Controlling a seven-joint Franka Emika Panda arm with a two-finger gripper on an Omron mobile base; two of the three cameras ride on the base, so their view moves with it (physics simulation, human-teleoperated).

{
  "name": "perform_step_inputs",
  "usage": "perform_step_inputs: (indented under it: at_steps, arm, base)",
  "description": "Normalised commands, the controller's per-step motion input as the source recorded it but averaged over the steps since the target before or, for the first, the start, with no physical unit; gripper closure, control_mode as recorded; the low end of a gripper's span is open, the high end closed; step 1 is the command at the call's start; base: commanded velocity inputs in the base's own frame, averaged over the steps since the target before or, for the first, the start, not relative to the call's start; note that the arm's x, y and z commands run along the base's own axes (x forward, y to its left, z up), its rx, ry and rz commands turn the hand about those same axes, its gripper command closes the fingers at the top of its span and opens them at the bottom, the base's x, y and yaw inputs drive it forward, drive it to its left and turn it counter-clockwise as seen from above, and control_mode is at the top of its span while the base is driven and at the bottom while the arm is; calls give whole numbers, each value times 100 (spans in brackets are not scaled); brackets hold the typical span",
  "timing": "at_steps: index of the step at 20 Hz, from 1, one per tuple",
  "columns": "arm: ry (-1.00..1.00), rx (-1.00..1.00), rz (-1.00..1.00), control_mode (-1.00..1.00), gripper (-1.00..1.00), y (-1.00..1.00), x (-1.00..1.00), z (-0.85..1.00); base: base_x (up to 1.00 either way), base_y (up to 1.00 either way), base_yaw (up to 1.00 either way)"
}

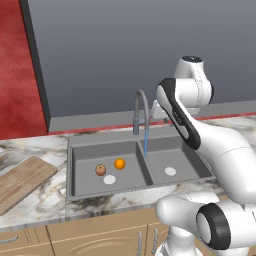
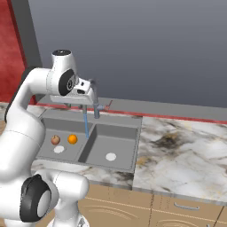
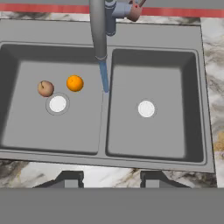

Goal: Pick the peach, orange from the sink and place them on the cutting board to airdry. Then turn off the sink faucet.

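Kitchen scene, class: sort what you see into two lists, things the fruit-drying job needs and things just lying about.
Belongs to the job:
peach, in the left basin
orange, beside it
sink
cutting board, left of the sink
faucet, water running
gripper, above the sink

Just there:
marble counter
cabinet doors
red wall

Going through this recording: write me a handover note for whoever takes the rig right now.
Gripper: open, holding nothing, raised above the sink.
Peach and orange: side by side in the left basin, by its drain.
Cutting board: on the counter left of the sink, no fruit on it.
Sink faucet: water running.
Done: nothing yet.
Left: move both fruits to the board, then shut off the faucet.
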Motion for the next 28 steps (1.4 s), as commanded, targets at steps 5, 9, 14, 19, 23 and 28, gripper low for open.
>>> perform_step_inputs:
  at_steps: [5, 9, 14, 19, 23, 28]
  arm:
    - [0, 0, 0, -100, -100, 9, -6, 0]
    - [0, 0, 0, -100, -100, 21, -19, 0]
    - [0, 0, 0, -100, -100, 33, -15, 0]
    - [-3, -1, 0, -100, -100, 46, -12, -9]
    - [-2, 0, 0, -100, -100, 45, -9, -12]
    - [0, 0, 0, -100, -100, 44, -2, -6]
  base:
    - [0, 0, 0]
    - [0, 0, 0]
    - [0, 0, 0]
    - [0, 0, 0]
    - [0, 0, 0]
    - [0, 0, 0]
